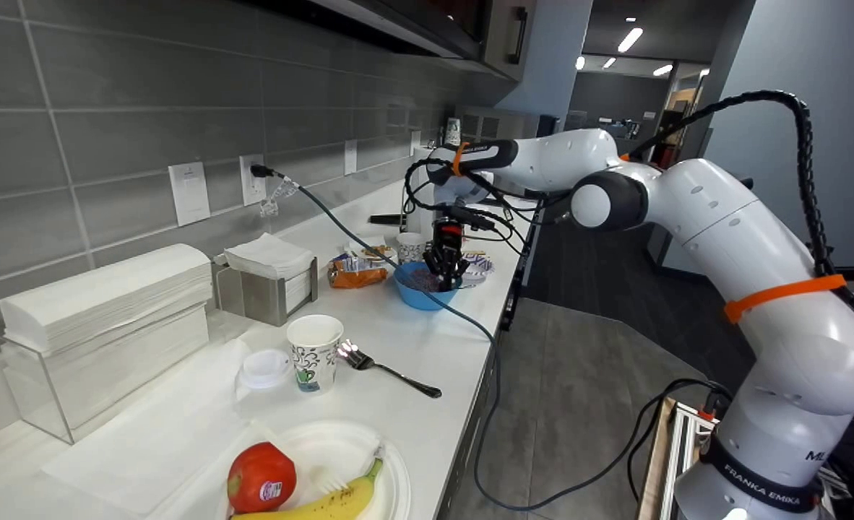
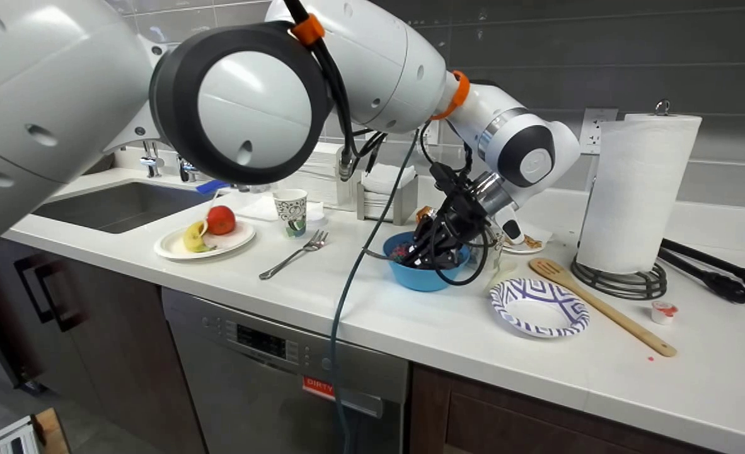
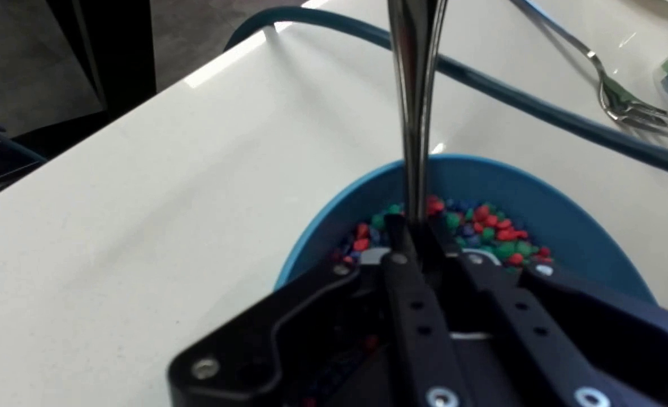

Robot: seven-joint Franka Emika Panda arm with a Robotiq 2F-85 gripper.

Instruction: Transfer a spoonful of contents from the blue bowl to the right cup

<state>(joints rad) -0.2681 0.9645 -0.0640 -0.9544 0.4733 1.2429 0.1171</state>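
Observation:
The blue bowl [image 2: 420,279] stands on the counter in both exterior views. In the wrist view small red, green and dark blue pieces [image 3: 501,237] lie inside the bowl. My gripper [image 3: 419,229] reaches down into the bowl, shut on a shiny metal handle [image 3: 416,113], the spoon's as it seems; its head is hidden beneath the fingers. Facing the counter, the right cup [image 1: 410,249] is the patterned paper one behind the bowl, mostly covered by the wrist in an exterior view. A left paper cup [image 2: 292,213] stands apart near the napkin holder.
A blue-grey cable [image 1: 470,321] crosses the counter close in front of the bowl. A fork [image 2: 297,253] lies to the left. To the right are a patterned plate [image 2: 569,328], a slotted wooden spatula [image 2: 618,315] and a paper towel roll [image 2: 637,195]. An orange snack bag [image 1: 357,277] is close by.

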